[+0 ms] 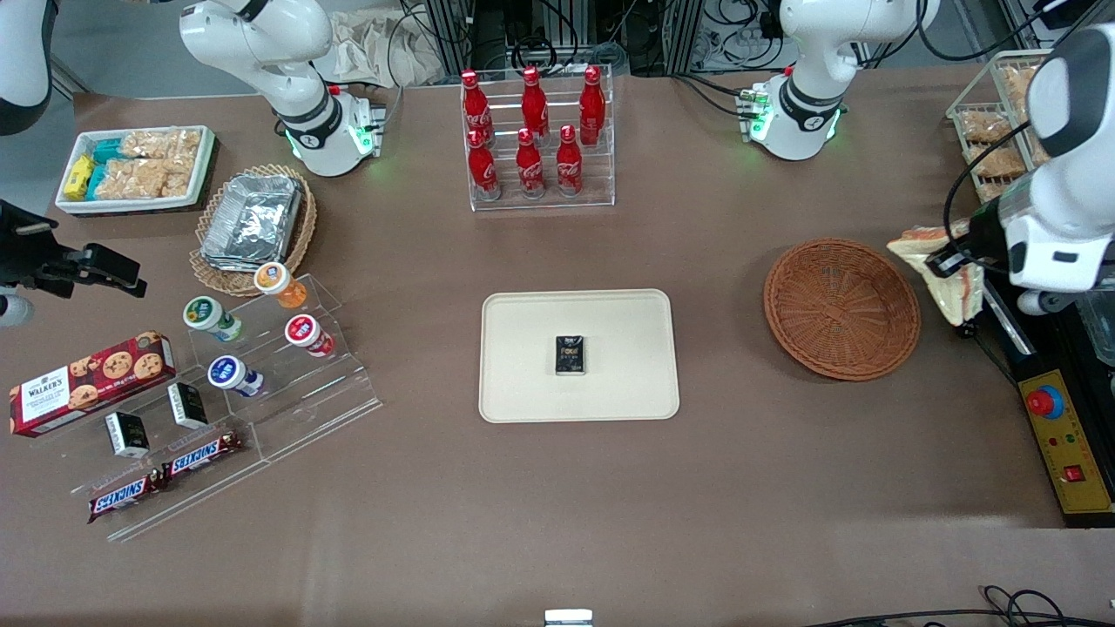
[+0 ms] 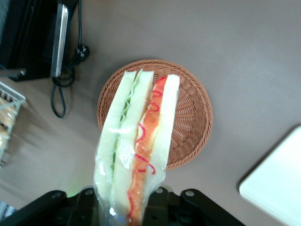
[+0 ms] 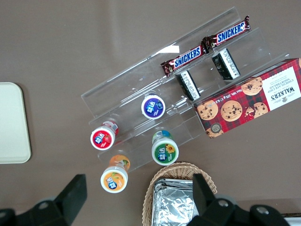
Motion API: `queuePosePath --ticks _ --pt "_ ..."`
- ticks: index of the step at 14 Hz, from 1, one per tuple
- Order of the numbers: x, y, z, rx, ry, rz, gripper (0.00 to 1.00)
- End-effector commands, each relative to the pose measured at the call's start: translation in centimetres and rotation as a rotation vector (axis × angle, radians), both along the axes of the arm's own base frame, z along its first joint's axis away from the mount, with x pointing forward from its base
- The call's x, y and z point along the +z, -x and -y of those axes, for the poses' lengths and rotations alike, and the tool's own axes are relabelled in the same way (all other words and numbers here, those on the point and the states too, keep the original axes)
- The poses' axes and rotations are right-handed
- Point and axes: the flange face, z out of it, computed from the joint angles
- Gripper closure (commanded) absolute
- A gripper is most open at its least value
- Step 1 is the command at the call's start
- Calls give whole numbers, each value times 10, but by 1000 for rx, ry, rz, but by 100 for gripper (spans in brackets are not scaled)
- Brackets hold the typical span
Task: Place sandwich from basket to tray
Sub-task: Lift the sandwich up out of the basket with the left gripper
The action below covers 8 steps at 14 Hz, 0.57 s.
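We see a brown table from the front, with the working arm at one end. Its gripper [image 1: 945, 261] hangs above the table beside the round reddish-brown wicker basket [image 1: 841, 308], toward the working arm's end, and pinches a wrapped triangular sandwich [image 1: 949, 279] clear of the surface. In the wrist view the sandwich [image 2: 136, 146] hangs in the gripper [image 2: 131, 207], its white bread layers showing green filling on one side and orange-red filling on the other, with the basket [image 2: 190, 117] under it and nothing in it. Near the middle of the table lies the cream rectangular tray [image 1: 578, 355], well apart from the basket; a small dark packet [image 1: 571, 355] lies flat on it, roughly in the centre. Farther from the camera than the tray stands a clear rack [image 1: 542, 196] holding six red cola bottles [image 1: 530, 164] upright in two rows. Toward the parked arm's end, a lighter wicker basket [image 1: 253, 228] holds stacked foil containers [image 1: 253, 218], and a white bin [image 1: 137, 169] holds bagged snacks. A clear stepped stand [image 1: 287, 392] there carries small round lidded tubs [image 1: 300, 331] and two Snickers bars [image 1: 165, 475], with a red Walkers cookie box [image 1: 91, 383] beside it. At the working arm's end, a wire basket [image 1: 993, 131] holds more bagged snacks.
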Motion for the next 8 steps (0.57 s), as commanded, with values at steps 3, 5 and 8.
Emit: queuePosePath --ticks 3,5,8 --pt "81 -10 46 -146 177 91 100" --pt "93 -12 81 -201 221 129 100" --pt "99 -5 143 -310 257 180 100"
